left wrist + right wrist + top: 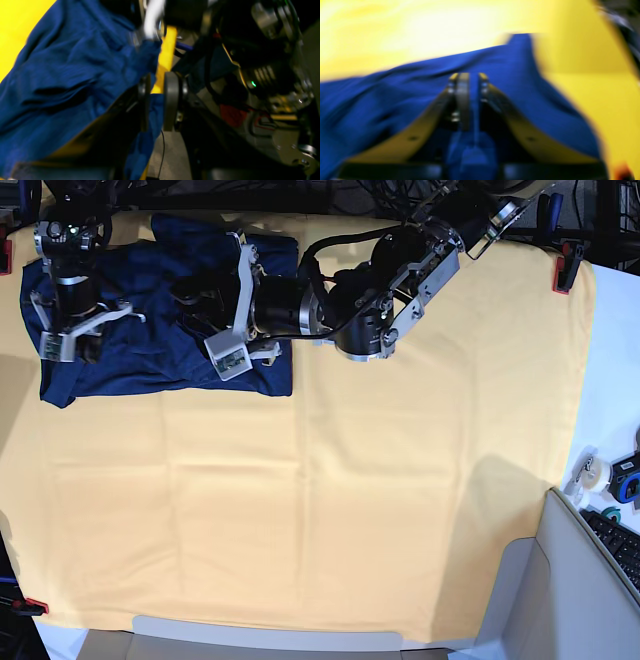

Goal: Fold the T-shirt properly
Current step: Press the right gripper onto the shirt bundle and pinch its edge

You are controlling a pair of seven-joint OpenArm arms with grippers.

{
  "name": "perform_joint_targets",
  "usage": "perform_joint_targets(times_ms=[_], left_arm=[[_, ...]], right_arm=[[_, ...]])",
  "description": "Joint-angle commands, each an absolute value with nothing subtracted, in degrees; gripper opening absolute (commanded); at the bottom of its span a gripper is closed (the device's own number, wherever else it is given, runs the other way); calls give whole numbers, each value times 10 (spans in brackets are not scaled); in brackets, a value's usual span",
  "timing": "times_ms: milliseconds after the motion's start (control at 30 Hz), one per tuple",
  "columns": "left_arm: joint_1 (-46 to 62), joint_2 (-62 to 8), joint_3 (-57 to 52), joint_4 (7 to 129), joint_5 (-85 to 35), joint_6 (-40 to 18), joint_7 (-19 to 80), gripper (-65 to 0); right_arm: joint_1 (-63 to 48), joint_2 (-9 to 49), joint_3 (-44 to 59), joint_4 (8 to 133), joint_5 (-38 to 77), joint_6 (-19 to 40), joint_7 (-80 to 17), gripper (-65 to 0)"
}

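My left end effector (232, 330) reaches across the far part of the worktop (330, 510) and its two fingers are nearly shut in the air above the T-shirt (150, 350), with nothing between them. In the left wrist view the blue fabric (65, 75) lies beyond the two pads (171, 100) and shows through the gap between them, and most of the cloth lies bunched on one side of my fingers, while the other side shows only dark arm parts with a small green light (253, 84). My right end effector (78, 332) is over the other end of the shirt, and it also holds nothing: in the right wrist view (470, 82) the blue cloth (395, 100) below shows through the gap between the two narrow fingers, which are nearly together. The shirt spreads away in front of my right fingers and to both sides, with soft wrinkles, and beyond it I see the pale yellow cloth (590, 100) that covers the worktop. Both wrist views are blurred, so I cannot tell fine details of the folds. In the base view the shirt lies as a dark, roughly rectangular heap between and under my two end effectors, at the far corner of the yellow cloth (330, 510), and the near part of the cloth is well apart from both of them.
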State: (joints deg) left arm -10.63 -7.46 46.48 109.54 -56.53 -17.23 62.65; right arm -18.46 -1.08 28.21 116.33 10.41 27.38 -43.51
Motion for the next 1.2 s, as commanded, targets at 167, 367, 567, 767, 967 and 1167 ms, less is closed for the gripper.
perform_joint_targets(times_ms=[167,367,567,767,967,1167], left_arm=[[-86,-106,428,1105,-577,-175,608,-588],[-80,-112,406,1104,-576,-175,608,-588],[-79,-131,405,1103,-576,-175,608,-588],[-73,-134,405,1103,-576,-175,608,-588],[-59,-134,405,1103,-576,-175,608,-588],[-44,-134,405,1103,-576,-175,608,-588]], right_arm=[[-199,26,110,1175,110,284,-415,-650],[-201,53,17,1173,110,281,-418,-650],[-220,55,8,1171,110,281,-419,-650],[-198,55,24,1143,108,281,-516,-650],[-169,54,58,1084,107,276,-529,-650],[-148,56,67,1067,107,203,-528,-650]])
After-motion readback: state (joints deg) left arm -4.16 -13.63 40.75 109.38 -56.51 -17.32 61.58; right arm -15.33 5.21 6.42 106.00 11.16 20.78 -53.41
